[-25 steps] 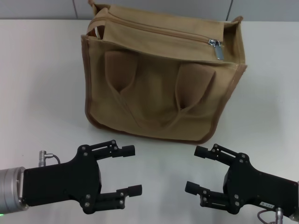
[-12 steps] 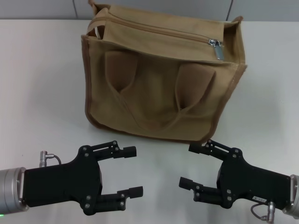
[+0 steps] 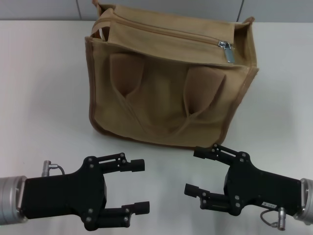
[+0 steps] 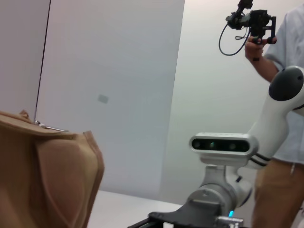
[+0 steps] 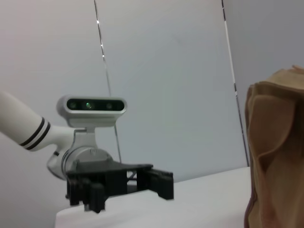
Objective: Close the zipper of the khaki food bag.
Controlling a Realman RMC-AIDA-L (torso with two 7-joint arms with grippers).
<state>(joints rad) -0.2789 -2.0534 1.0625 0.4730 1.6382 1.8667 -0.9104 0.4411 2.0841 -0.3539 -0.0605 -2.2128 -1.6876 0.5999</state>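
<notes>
Waiting low on the white table (image 3: 44, 88), the left gripper (image 3: 139, 187) and the right gripper (image 3: 194, 170) face each other in front of the khaki food bag (image 3: 168, 81), both with jaws spread wide and holding nothing. The bag stands upright toward the back of the table, one looped handle hanging down against the near face. The zipper (image 3: 161, 33) runs along the top edge, and its silver slider (image 3: 225, 46) sits near the robot's right end with the pull tab dangling, while a gap shows at the left end of the top. Neither gripper touches the bag. To do this step well, it seems one gripper should pinch the hanging tab squarely while the other steadies the soft canvas at the far end, so the tape stays taut and the slider does not drag the bag across the table. A person with a handheld camera (image 4: 251, 21) stands beyond the robot.
</notes>
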